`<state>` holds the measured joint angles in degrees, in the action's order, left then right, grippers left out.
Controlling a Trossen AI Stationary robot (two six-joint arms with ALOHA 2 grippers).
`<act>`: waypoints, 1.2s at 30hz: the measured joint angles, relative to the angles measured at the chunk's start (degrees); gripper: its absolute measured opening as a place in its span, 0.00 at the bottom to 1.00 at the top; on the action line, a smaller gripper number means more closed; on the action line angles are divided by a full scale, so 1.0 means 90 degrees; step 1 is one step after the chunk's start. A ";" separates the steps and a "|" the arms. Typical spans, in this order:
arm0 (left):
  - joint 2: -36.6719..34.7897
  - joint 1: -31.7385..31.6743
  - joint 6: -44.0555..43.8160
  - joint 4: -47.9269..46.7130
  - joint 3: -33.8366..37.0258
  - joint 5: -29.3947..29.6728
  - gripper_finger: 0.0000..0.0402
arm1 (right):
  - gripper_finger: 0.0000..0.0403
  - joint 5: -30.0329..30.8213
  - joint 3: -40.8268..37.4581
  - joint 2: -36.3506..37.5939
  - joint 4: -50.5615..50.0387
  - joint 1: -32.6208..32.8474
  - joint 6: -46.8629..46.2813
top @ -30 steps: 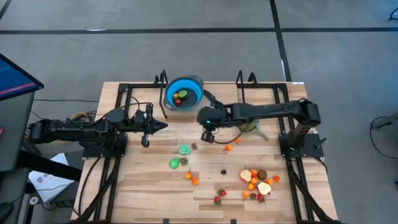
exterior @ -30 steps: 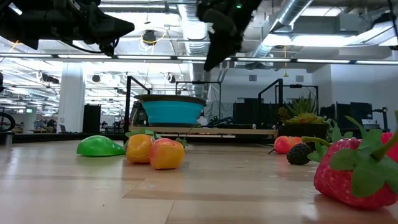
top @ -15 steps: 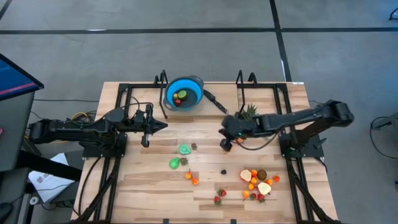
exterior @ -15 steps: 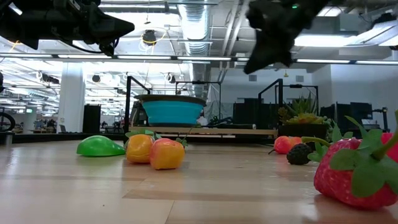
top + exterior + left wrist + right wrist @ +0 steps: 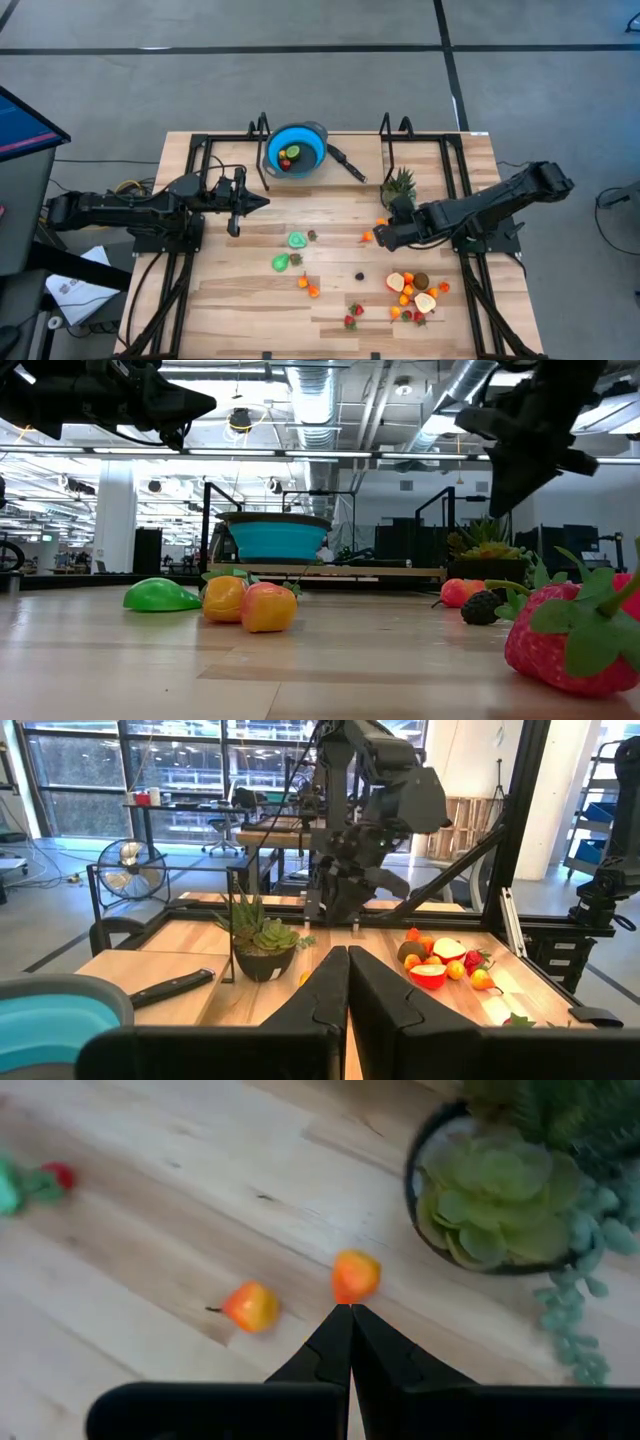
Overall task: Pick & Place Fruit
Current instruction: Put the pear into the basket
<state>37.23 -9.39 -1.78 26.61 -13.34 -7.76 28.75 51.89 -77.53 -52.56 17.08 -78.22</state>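
Note:
Small toy fruits lie scattered on the wooden table: two orange pieces (image 5: 367, 237) (image 5: 381, 222) near the potted plant, green pieces (image 5: 297, 240), strawberries (image 5: 352, 315), and a cluster with peach halves and a kiwi (image 5: 415, 290). A few fruits sit in the blue bowl (image 5: 296, 150). My right gripper (image 5: 377, 240) is shut and hovers just above the two orange pieces (image 5: 356, 1275) (image 5: 251, 1306), touching nothing. My left gripper (image 5: 262, 203) is shut and waits raised over the table's left half.
A potted spiky plant (image 5: 400, 183) stands close behind the right gripper. A black knife beside the bowl juts toward the plant. Black frame rails run along both table sides. A dark berry (image 5: 359, 276) lies mid-table.
My right gripper has swung from just in front of the blue bowl toward the table's right and near side, lowering a little, and now sits over the orange pieces by the plant. It has stayed shut. No fruit has moved.

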 joint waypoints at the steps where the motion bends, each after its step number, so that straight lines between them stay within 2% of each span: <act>1: 0.0000 -0.0002 0.0000 0.0000 0.0000 0.0000 0.01 | 0.00 -0.0007 0.0003 -0.0054 -0.0050 0.0027 -0.0152; 10: 0.0000 -0.0002 0.0000 0.0005 0.0000 0.0002 0.01 | 0.01 -0.0079 0.0001 -0.0517 -0.0013 -0.0002 -0.0140; 21: 0.0000 -0.0002 0.0000 0.0033 0.0000 0.0002 0.01 | 0.01 -0.0818 0.0008 -0.0680 0.0749 -0.0078 0.0017; 28: 0.0000 0.0000 0.0000 0.0038 0.0000 0.0002 0.01 | 0.04 -0.0908 0.0008 -0.0673 0.1959 -0.0117 0.1825; 33: 0.0001 0.0000 0.0000 0.0039 0.0000 0.0002 0.01 | 0.19 -0.0930 0.0055 -0.0673 0.2073 -0.0226 0.2859; 36: 0.0000 0.0000 0.0000 0.0041 0.0000 0.0002 0.01 | 0.31 -0.0959 0.0074 -0.0673 0.2063 -0.0293 0.3900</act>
<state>37.23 -9.39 -1.78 26.98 -13.34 -7.75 20.12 52.56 -83.59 -33.99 14.44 -43.12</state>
